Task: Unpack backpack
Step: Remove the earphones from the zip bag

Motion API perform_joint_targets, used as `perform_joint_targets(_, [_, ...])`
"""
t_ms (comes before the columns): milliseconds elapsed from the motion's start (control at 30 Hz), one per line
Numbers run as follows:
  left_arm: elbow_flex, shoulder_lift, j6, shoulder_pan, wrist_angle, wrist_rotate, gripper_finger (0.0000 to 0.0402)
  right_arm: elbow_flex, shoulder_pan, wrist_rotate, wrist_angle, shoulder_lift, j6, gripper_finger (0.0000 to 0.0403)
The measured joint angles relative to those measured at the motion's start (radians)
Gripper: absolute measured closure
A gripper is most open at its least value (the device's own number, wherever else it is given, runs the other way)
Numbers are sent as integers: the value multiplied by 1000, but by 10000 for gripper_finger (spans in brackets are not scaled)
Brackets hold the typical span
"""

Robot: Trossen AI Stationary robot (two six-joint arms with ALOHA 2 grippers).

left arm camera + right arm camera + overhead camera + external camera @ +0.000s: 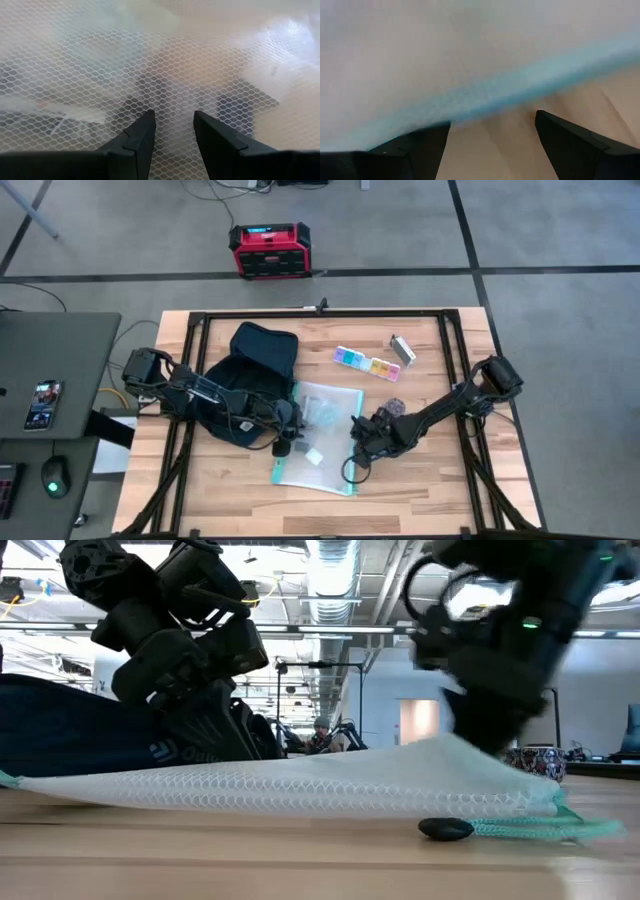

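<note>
On the table [420,480]: a white mesh pouch [318,435] with a teal edge is laid flat at the middle, small items showing dimly through the netting.
Backpack [245,375]: found on the left half of the wooden top, just beside the pouch, partly covered by the left arm.
Left gripper [172,131]: lowered over the pouch's left edge; the fingers [140,137] are seen a little apart above the netting, with nothing clamped between them.
Right gripper [492,135]: set at the pouch's right edge; the fingers [575,142] are spread wide over the teal border and bare wood, nothing held.
Pill organiser [366,363]: placed behind the pouch, a small grey case [402,350] beside it.
Floor: a red-black box [268,250] is seen beyond the table.
</note>
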Motion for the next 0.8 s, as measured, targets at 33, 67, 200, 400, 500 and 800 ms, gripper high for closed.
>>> perform_joint_targets(33, [0,0,0,0,5,0,277,1,-12,1,38,0,-24,112])
perform_joint_targets(67, [-1,0,-4,0,11,0,277,4,-23,1,65,-1,-38,112])
perform_joint_targets(200, [-1,1,-15,0,23,0,277,37,-52,-3,71,0,-88,112])
perform_joint_targets(400, [-1,1,-27,0,24,0,277,102,-63,-3,83,0,-155,112])
perform_joint_targets(500, [-1,1,-27,0,25,0,277,105,-87,5,131,-1,-193,112])
perform_joint_targets(800, [43,3,-22,-6,-2,50,277,77,-186,51,179,7,-273,112])
